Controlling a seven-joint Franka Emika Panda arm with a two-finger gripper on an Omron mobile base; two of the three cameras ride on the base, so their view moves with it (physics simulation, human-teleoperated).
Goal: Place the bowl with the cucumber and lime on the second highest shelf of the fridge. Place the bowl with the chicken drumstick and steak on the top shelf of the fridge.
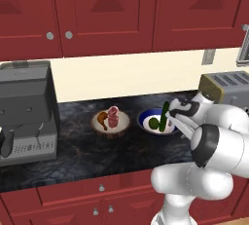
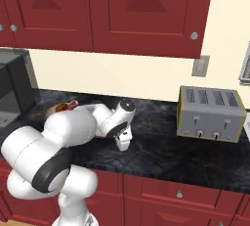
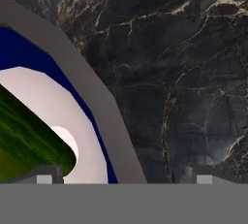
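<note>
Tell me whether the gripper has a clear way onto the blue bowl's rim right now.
Probably yes. The gripper is open just above the blue bowl, one fingertip over its white inside and one over the bare counter. Only the cucumber lies close.

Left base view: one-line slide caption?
Open gripper poised at the rim of the blue bowl holding cucumber and lime, beside the wooden bowl.

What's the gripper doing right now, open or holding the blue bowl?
Gripper: open, holding nothing; its fingertips straddle the right rim of the blue bowl.
</note>
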